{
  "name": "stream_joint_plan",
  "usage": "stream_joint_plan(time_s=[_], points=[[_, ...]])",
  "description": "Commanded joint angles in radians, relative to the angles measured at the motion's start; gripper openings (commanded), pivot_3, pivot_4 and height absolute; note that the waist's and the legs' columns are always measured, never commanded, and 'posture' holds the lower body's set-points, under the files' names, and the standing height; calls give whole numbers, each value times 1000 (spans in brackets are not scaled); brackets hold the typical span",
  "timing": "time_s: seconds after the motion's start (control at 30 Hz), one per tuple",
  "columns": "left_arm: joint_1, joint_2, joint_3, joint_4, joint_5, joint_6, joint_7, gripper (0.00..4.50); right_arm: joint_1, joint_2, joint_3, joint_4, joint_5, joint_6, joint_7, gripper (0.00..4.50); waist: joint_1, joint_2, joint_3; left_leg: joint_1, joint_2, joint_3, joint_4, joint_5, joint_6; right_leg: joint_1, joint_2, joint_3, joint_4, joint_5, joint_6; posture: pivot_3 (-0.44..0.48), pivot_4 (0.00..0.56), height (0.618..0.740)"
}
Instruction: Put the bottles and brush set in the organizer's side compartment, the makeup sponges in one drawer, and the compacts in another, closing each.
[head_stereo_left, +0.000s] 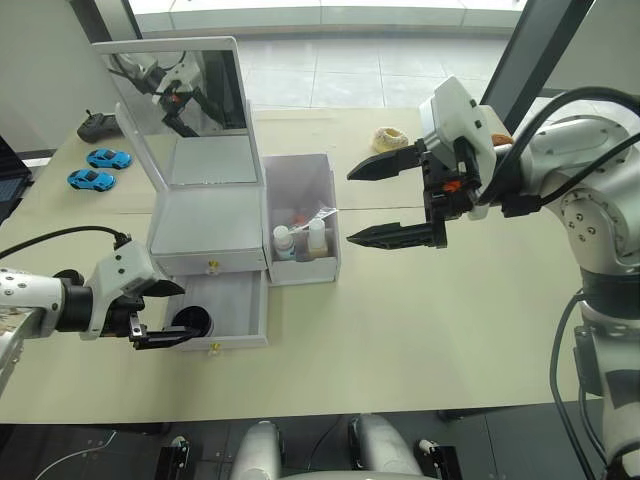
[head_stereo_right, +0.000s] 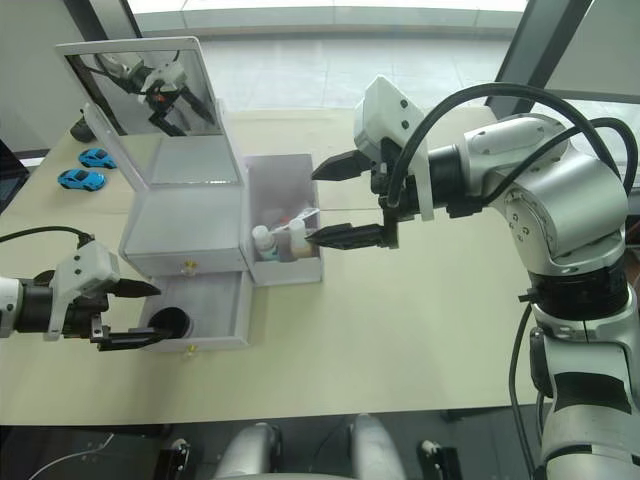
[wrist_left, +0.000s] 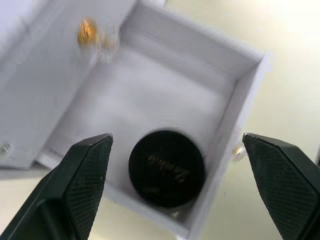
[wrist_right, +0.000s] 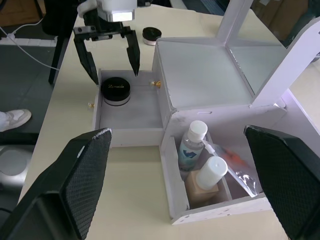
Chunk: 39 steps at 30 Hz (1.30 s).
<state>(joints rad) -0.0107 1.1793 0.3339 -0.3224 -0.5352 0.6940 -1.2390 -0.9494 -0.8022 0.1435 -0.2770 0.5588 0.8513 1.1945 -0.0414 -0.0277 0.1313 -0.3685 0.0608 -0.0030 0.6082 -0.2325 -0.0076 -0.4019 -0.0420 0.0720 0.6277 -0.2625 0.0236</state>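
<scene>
Head views: the white organizer (head_stereo_left: 205, 215) stands on the surface (head_stereo_left: 400, 340), mirror lid raised, lower drawer (head_stereo_left: 225, 315) pulled out. The left pincer (head_stereo_left: 165, 315), fingers apart, hovers over a black compact (head_stereo_left: 190, 322) in that drawer. The right pincer (head_stereo_left: 395, 200), spread wide, hangs beside the side compartment (head_stereo_left: 300, 180).

Left wrist view: the compact lies near the drawer's front wall.

Right wrist view: two bottles (wrist_right: 192, 145) and a bagged brush set (wrist_right: 235, 167) fill the side compartment; a second compact (wrist_right: 151, 35) rests on the surface behind the drawer.
</scene>
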Motion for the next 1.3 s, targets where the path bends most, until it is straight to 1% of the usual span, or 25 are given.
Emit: stream_joint_plan(time_s=[0.03,0.1,0.13,0.2,0.23,0.27,0.3,0.33,0.37,0.4,0.47,0.53,0.57,0.6,0.63,0.73,0.8,0.87,0.93,1.0,1.1,1.17,1.23,1.3], points=[[34,40,154,51,-11,-11,-65,4478,109,-89,-26,-22,-70,-116,23,4500,1,-1,0,0,0,0,0,0,0,0,0,0,0,0,0,0,150,740],[40,54,227,175,10,-60,-103,4478,216,-129,-66,4,-94,-196,36,4500,1,-1,0,0,0,1,0,0,0,0,0,0,-1,0,0,0,150,740],[34,52,268,276,24,-111,-112,4478,275,-121,-124,48,-70,-206,25,4500,1,-1,0,1,0,1,0,0,0,0,0,0,0,-1,0,0,150,740],[20,59,316,431,14,-103,-128,4478,352,-106,-203,134,-13,-172,14,4500,-2,-1,0,1,1,1,0,0,0,0,1,-1,0,-2,2,0,150,740],[17,70,325,482,-2,-60,-142,4478,381,-103,-221,155,-3,-173,19,4500,-3,-1,0,1,1,1,0,0,0,0,1,0,0,-2,2,0,150,740],[28,66,348,579,13,-64,-132,4478,473,-109,-259,185,-11,-217,36,4500,-2,0,0,1,1,1,0,0,0,0,1,0,0,-2,1,0,150,740],[67,59,364,643,53,-115,-127,4478,556,-117,-289,213,-34,-273,46,4500,-1,0,-1,1,1,1,0,0,0,0,1,0,0,-2,1,0,150,740],[94,54,372,686,82,-158,-124,4478,614,-123,-309,232,-50,-312,53,4500,0,-1,-1,2,1,1,-1,0,0,1,1,0,1,-2,0,0,150,740],[130,39,395,699,84,-174,-138,4478,666,-121,-340,249,-57,-349,52,4500,0,0,-1,3,1,1,-1,-1,2,2,1,0,1,-3,-1,0,150,740],[145,17,420,717,74,-172,-125,4478,705,-127,-360,277,-79,-376,32,4500,0,0,-1,4,1,1,-1,-2,3,3,1,0,1,-3,-1,0,150,740],[192,-19,439,770,95,-231,-95,4478,743,-138,-384,344,-125,-403,-26,4500,0,0,-1,4,1,2,0,-2,3,3,0,0,1,-3,-1,0,150,740],[222,-54,457,805,121,-291,-40,4478,705,-136,-394,444,-167,-430,-97,4500,-4,-1,-1,5,1,3,0,-2,3,3,0,0,2,-3,-1,0,150,740],[224,-64,466,820,120,-303,-24,4478,690,-134,-394,476,-182,-454,-112,4500,-4,-2,0,8,2,3,0,-2,3,5,0,0,2,-4,0,0,150,740],[227,-70,473,838,120,-311,-11,4478,680,-134,-394,500,-195,-474,-122,4500,-4,-2,0,10,2,3,0,-2,3,6,0,0,2,-8,-4,0,150,740],[241,-73,480,848,120,-314,-10,4478,681,-140,-390,510,-207,-490,-122,4500,-3,-2,0,11,2,3,0,-2,3,6,1,0,2,-9,-4,0,150,740],[255,-75,508,848,101,-282,12,4478,682,-147,-388,506,-204,-495,-109,4500,0,-3,-1,14,4,4,-2,-2,3,9,2,-1,2,-10,-5,0,150,740],[266,-75,516,823,94,-279,9,4478,670,-146,-382,482,-194,-491,-102,4500,2,-3,0,14,4,4,-2,-2,3,11,2,-1,2,-8,-1,0,150,740],[264,-80,523,794,85,-275,20,4478,641,-141,-368,460,-182,-447,-106,4500,1,-3,0,14,4,4,-2,-2,2,11,1,-1,2,-7,-2,0,150,740],[236,-111,529,777,105,-340,106,4478,581,-117,-335,422,-186,-438,-125,4500,0,-2,0,15,4,4,-2,-2,2,12,1,-1,2,-7,-2,0,150,740],[221,-185,558,709,81,-314,209,4478,493,-93,-305,343,-117,-315,-111,4500,-7,1,0,16,4,4,-2,-2,2,12,1,-1,2,-7,-1,0,150,740],[256,-321,598,529,41,-252,329,4478,350,-81,-251,212,18,-115,-51,4500,-14,4,2,15,5,5,-2,-2,2,12,2,1,3,-5,-3,0,150,740],[291,-419,621,391,12,-228,408,4478,266,-74,-207,142,61,-76,-9,4500,-13,3,1,15,6,4,-3,-2,3,12,3,0,3,-4,-5,0,150,740],[321,-484,634,306,4,-196,485,4478,190,-73,-165,121,70,-57,20,4500,-8,-1,1,15,6,3,-3,-3,4,13,3,-1,3,-4,-5,0,150,740],[330,-554,643,236,-2,-172,586,4478,117,-49,-141,125,60,-101,38,4500,-3,-3,1,15,6,2,-2,-3,4,12,2,-2,2,-4,-5,0,150,740]])
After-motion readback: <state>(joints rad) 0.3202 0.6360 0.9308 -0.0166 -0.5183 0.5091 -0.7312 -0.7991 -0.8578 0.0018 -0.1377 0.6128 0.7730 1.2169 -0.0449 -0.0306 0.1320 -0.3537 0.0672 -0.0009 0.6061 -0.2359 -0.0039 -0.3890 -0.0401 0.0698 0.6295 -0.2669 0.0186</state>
